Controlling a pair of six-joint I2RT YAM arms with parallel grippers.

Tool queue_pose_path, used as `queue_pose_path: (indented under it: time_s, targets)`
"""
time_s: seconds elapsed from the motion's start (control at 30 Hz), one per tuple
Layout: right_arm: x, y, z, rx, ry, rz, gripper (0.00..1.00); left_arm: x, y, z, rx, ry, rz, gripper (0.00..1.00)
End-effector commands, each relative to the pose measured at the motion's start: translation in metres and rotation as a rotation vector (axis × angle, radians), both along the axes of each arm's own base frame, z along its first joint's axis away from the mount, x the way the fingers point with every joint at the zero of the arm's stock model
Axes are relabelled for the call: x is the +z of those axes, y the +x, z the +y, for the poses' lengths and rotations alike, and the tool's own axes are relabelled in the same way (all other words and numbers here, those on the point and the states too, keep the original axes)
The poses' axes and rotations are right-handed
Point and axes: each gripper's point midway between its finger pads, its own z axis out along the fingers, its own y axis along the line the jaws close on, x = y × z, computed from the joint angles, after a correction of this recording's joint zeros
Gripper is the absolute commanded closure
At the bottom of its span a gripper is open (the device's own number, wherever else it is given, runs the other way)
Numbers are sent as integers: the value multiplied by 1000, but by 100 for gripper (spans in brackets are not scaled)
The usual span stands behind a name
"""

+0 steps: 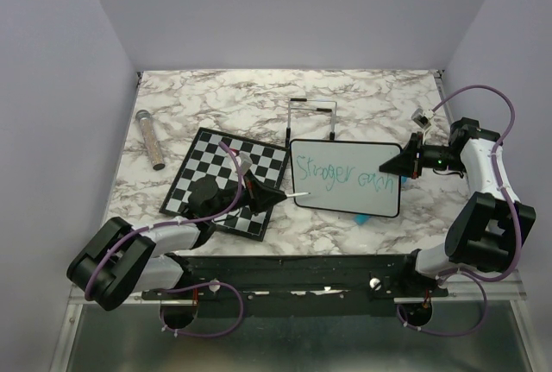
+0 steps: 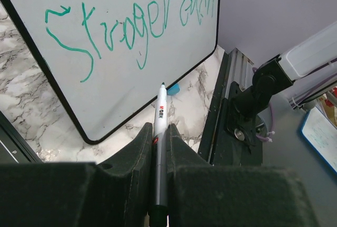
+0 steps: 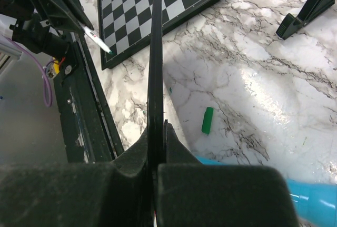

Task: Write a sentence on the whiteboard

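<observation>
A marble-patterned table [image 1: 362,96] sits inside plain white walls. On my feed the whiteboard [image 1: 345,201] is right of centre, white with a thin black frame and rounded corners. Its teal-green lettering [image 1: 342,175] forms one line that reads roughly "Stroger each". The right hand [image 1: 388,167] is clenched on the board's right edge. The left hand [image 1: 276,192] grasps a marker [image 2: 161,106], its tip just off the board's near left corner. The chessboard [image 1: 207,165] lies just left of the whiteboard, under the left hand. A wire stand [image 1: 310,113] stands just behind the board, and a green cap [image 3: 208,120] lies on the marble. Bare marble runs along the far edge.
</observation>
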Motion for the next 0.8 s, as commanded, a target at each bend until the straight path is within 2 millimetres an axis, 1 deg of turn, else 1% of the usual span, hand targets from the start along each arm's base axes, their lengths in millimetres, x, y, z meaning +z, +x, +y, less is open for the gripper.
queue_pose_path:
  time_s: [0.0,0.3,0.47,0.6,0.63,0.67,0.73,0.77]
  targets:
    - [5,3,0,6,6,-32,100,7,-4,0,-27,-23,-40,100]
    - [7,2,1,12,12,-34,99,9,-5,-1,-32,-30,-41,100]
    - [9,1,0,15,7,-40,99,4,-5,0,-30,-24,-36,100]
    - [9,1,0,16,-1,-44,99,2,-2,0,-29,-25,-32,100]
    - [8,1,0,16,-2,-42,100,4,0,0,-26,-33,-41,100]
    - [8,1,0,16,-1,-44,100,1,0,0,-27,-33,-25,100]
    - [8,1,0,16,-1,-44,100,4,3,-1,-23,-47,-33,100]
    - [8,1,0,15,-1,-45,99,1,4,-2,-24,-45,-17,100]
